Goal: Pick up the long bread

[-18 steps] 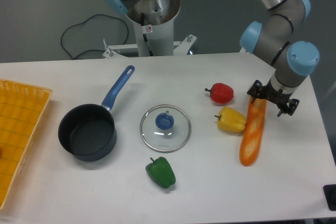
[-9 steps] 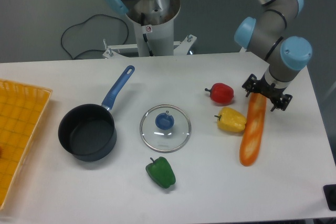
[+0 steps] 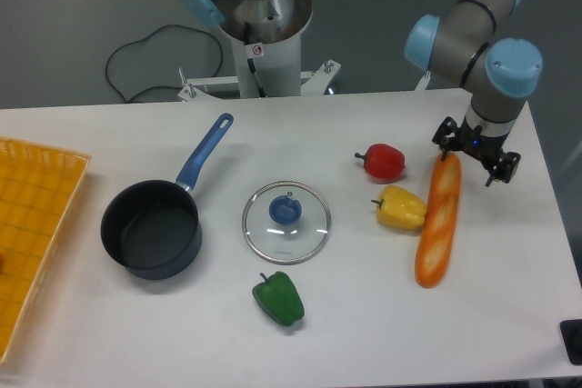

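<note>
- the long bread [image 3: 437,223] lies flat on the white table [image 3: 509,315] near its right edge, running from just under the gripper [image 3: 476,155] down toward the front.
- we see the yellow pepper [image 3: 401,207] just beside the bread's left flank, and the red pepper [image 3: 383,162] a little further back.
- the glass lid [image 3: 285,222], green pepper [image 3: 279,298] and dark pot [image 3: 153,227] sit well apart to the left.
- the gripper hangs over the bread's far end; its fingers are spread wide open, but we cannot tell whether they touch it.
- the orange tray [image 3: 27,224] is cut off at the left edge.
</note>
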Tool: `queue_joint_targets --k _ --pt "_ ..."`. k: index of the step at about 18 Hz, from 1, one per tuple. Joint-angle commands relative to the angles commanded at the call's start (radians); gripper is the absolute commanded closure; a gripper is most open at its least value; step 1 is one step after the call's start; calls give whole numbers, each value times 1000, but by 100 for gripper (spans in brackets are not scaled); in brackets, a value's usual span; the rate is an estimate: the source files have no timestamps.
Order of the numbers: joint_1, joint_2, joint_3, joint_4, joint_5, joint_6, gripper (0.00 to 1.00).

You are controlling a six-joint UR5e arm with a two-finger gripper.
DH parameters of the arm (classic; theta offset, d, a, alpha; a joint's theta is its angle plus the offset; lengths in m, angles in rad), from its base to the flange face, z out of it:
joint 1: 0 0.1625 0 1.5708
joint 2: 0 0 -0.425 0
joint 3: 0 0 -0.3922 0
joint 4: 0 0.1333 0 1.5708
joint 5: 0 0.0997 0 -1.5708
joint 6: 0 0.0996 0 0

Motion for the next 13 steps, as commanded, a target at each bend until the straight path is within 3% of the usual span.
queue_joint_targets --k 13 --pt "-12 -31 -29 -5 2 0 0"
